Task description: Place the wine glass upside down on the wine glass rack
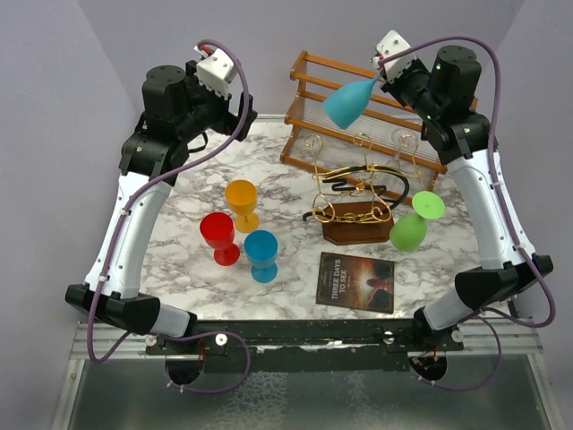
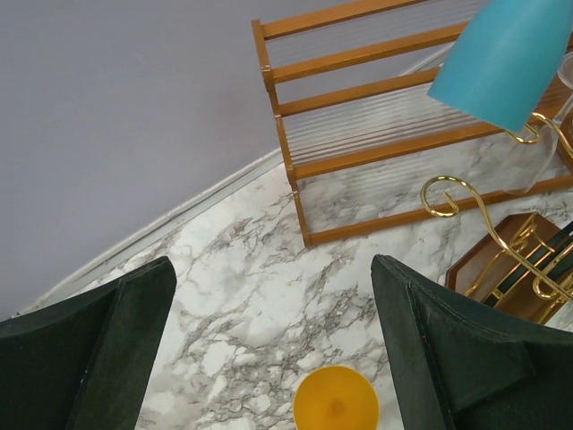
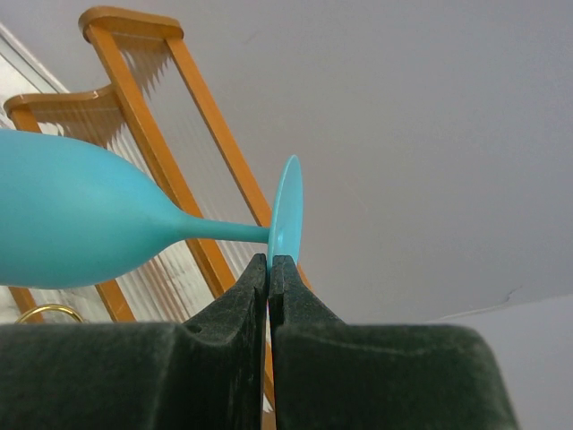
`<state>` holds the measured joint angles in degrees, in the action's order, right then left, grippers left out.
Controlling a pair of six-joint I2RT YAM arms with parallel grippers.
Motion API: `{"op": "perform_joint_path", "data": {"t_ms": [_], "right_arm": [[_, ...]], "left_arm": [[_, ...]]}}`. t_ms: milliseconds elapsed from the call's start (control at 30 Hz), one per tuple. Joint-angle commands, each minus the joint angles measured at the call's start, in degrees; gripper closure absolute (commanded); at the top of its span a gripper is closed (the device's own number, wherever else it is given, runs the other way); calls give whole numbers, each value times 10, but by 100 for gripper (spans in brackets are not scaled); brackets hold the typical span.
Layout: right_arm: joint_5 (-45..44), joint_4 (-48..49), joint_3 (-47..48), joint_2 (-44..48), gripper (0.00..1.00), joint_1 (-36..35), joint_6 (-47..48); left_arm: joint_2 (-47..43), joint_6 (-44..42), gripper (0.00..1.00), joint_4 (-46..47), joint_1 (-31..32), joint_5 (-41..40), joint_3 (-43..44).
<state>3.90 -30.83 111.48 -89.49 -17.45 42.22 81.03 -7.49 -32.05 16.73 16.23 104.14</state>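
Observation:
My right gripper [image 1: 384,81] is raised at the back right and shut on the foot rim of a teal wine glass [image 1: 350,101]. The glass lies nearly level, bowl toward the left, above the wine glass rack [image 1: 356,190] of gold wire loops on a dark oval base. In the right wrist view the fingers [image 3: 253,287] pinch the foot edge of the teal glass [image 3: 72,224]. A green glass [image 1: 412,224] hangs tilted at the rack's right side. My left gripper [image 2: 273,269] is open and empty, high over the table. The teal glass [image 2: 506,58] and rack [image 2: 466,202] show there too.
An orange glass [image 1: 242,202], a red glass [image 1: 219,236] and a blue glass [image 1: 261,253] stand upright left of centre. A book [image 1: 356,281] lies in front of the rack. A large wooden slatted shelf [image 1: 313,107] stands along the back edge.

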Motion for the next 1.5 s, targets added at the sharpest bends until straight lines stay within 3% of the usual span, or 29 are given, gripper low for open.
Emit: {"op": "perform_joint_path", "data": {"t_ms": [0, 600, 1467], "right_arm": [[-50, 2, 11, -18, 99, -27, 65], [-85, 0, -72, -41, 99, -104, 161], [-100, -14, -229, 68, 99, -121, 175]], "left_arm": [[1, -7, 6, -4, -10, -3, 18], [1, -7, 6, -2, -23, 10, 23], [-2, -10, 6, 2, -26, 33, 9]]}}
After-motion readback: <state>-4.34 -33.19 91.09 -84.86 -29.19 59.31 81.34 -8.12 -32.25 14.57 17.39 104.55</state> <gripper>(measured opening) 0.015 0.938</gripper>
